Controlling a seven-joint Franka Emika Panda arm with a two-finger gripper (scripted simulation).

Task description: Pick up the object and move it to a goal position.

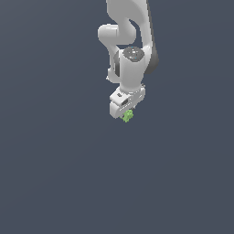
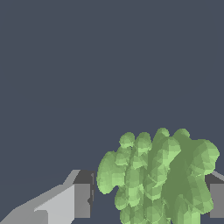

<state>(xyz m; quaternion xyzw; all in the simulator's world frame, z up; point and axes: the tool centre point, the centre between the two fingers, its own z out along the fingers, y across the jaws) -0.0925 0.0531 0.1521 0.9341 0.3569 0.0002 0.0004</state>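
in the exterior view, the white arm [image 1: 130, 41] is reaching down from the top of the picture, its joints stacking one over another above a flat, dark blue-grey ground [image 1: 55, 173]. the tool [image 1: 128, 113] is pointing downward at the arm's end, and the object [image 1: 128, 115], a small bright green lumpy thing, is sitting right at the tool's tip, partly covered by the white tool body above it. the object is looking far smaller than the tool. whether the object is touching the ground or hanging above it is not something this view is showing, since no shadow or edge is giving a cue.

in the wrist view, the object [image 2: 159, 179] is filling the space between the two fingers [image 2: 81, 200], its knobbly green surface bulging in many small rounded lumps. one grey finger with a dark tip is standing on one side of it, and the other finger is showing only as a sliver at the picture's edge on the other side. the far finger is touching the object; a thin gap is showing between the near finger and the green lumps. the tool is standing wide open around the object, but whether it is actually squeezing it i cannot tell.
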